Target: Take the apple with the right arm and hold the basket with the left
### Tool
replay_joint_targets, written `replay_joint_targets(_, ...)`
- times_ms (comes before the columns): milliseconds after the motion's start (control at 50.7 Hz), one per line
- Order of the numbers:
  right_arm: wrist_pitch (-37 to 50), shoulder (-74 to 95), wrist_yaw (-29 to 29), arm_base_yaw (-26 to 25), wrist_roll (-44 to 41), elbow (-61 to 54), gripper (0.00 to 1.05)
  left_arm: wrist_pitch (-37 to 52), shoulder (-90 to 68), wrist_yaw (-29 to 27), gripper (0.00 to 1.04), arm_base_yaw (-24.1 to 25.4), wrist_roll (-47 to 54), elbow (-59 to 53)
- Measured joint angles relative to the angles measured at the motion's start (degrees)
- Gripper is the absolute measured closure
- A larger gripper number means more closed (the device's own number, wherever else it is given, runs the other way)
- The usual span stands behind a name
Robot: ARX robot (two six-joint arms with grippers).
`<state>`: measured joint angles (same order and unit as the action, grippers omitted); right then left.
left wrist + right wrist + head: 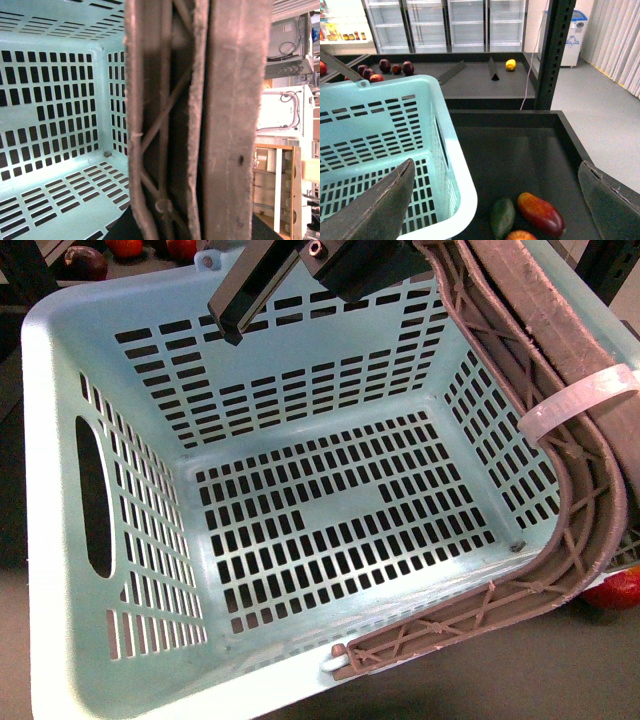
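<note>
Basket: a pale mint-blue rectangular plastic basket (pixel 60 540) is shown, with smooth rounded rim, slotted walls and floor, and an oval grip hole in one side wall.
Handle: a brown plastic handle (pixel 570 530), curved and ribbed with a lattice of crossed struts, is arched along the basket's right side.
Left gripper: the left gripper (pixel 170 100) is clamped on the handle; its grey-brown felt-like pads (pixel 232 120) are pressed against both faces.
Right gripper: the right gripper (pixel 495 165) is positioned over the basket's right rim; its grey-brown padded wedge-shaped fingers (pixel 375 205) are spread wide, with nothing pinched.
Apple: the round red apple (pixel 520 235) is seen only as a red-orange sliver at the frame edge. It is located on the matt black tray (pixel 520 150) outside the basket, on its right, under the gap between the spread fingers, and is touched by neither.
Neighbours: a dark green oval fruit (pixel 502 217) and an elongated red-orange fruit (pixel 540 212), both glossy, are located just beside the apple.
</note>
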<state>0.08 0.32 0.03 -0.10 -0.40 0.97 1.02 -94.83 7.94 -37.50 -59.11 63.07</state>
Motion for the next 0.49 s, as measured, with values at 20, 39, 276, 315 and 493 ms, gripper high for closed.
replay_joint_targets(20, 0.00, 0.00, 0.00, 0.00, 0.00, 0.00, 0.09, 0.00, 0.00, 0.02, 0.89, 0.00, 0.00, 0.00)
replay_joint_targets(39, 0.02, 0.00, -0.02, 0.00, 0.00, 0.00, 0.09, 0.00, 0.00, 0.02, 0.89, 0.00, 0.00, 0.00)
replay_joint_targets(276, -16.66, 11.04, -3.48, -2.27, -8.41, 5.88, 0.09, 0.00, 0.00, -0.09, 0.89, 0.00, 0.09, 0.00)
replay_joint_targets(315, -16.50, 13.49, -4.26, -3.87, -9.53, 5.92, 0.09, 0.00, 0.00, -0.02, 0.89, 0.00, 0.20, 0.00)
replay_joint_targets(493, -5.62, 25.59, -11.23, -15.82, -9.51, 7.39, 0.09, 0.09, 0.07, 0.02, 0.89, 0.00, 0.37, 0.00)
